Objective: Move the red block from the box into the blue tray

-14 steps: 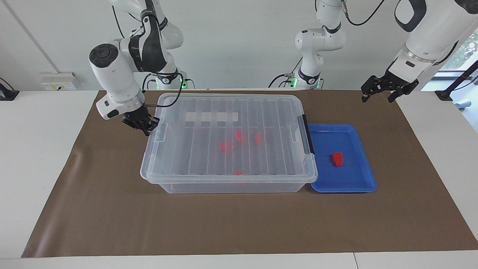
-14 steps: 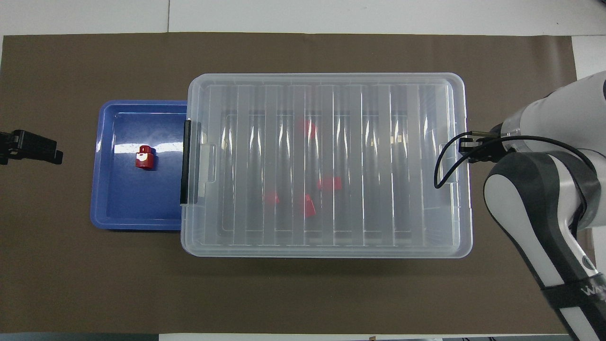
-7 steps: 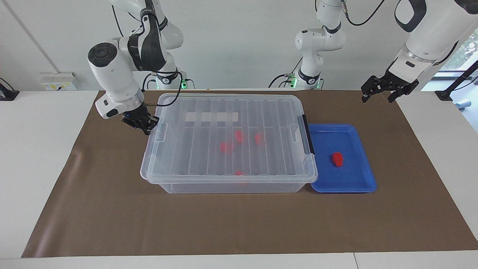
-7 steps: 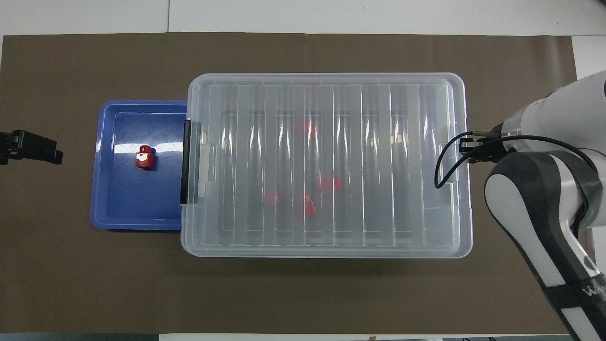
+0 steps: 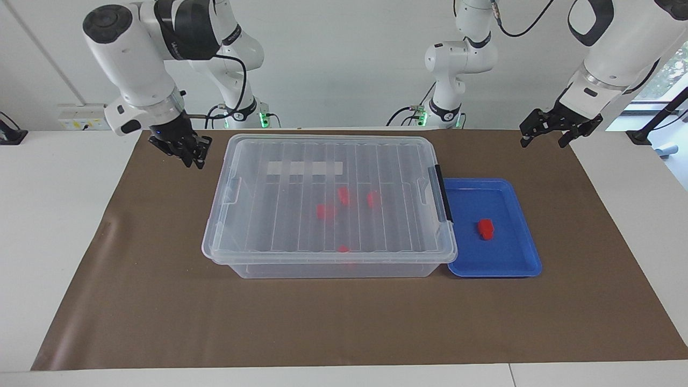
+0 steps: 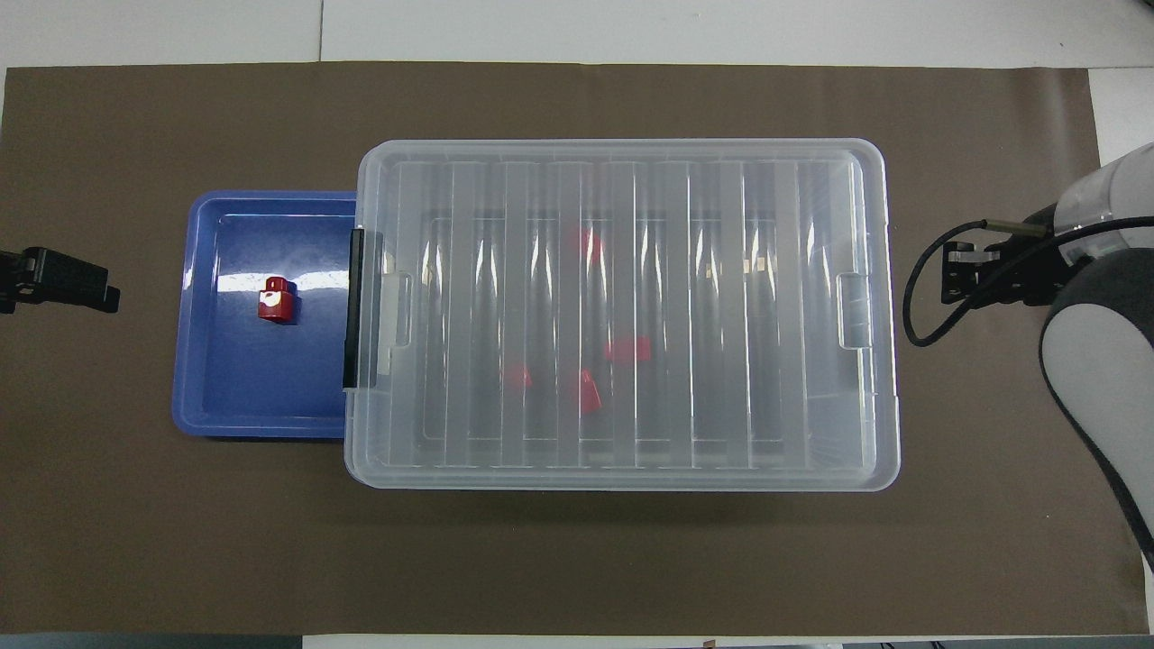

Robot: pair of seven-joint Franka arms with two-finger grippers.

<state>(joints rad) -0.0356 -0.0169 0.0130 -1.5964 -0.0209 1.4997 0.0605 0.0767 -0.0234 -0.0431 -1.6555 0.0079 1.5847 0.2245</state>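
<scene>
**A:** How far along does this look to you?

**B:** Close to finished, I'd judge. One small bright red plastic block (image 5: 486, 228) already lies in the shallow bright blue plastic tray (image 5: 518, 263), about in its middle and touching none of the rim. The tray sits flat on the brown paper (image 5: 322, 322) covering the table, right against the black clip handle (image 5: 443, 193) end of the large clear plastic storage box (image 5: 328, 266).

**A:** And the box itself?

**B:** Its ribbed transparent lid (image 5: 285, 161) is on and appears to lie level on the rim. Through it I count about four more red blocks (image 6: 627, 349) inside, loosely grouped around the middle. They look like the one in the tray.

**A:** So what's left?

**B:** If one block was the goal, nothing much beyond the arms pulling clear. If more are wanted, the lid would have to come off first.

**A:** Where are the grippers?

**B:** The right gripper (image 5: 185, 151) hangs in the air over the brown paper, just off the box's end that faces the right arm, touching nothing and carrying nothing. Whether its fingers are apart or together I cannot tell. The left gripper (image 5: 545, 135) waits over the paper near the left arm's end of the table, with its fingers spread wide and nothing between them.
</scene>
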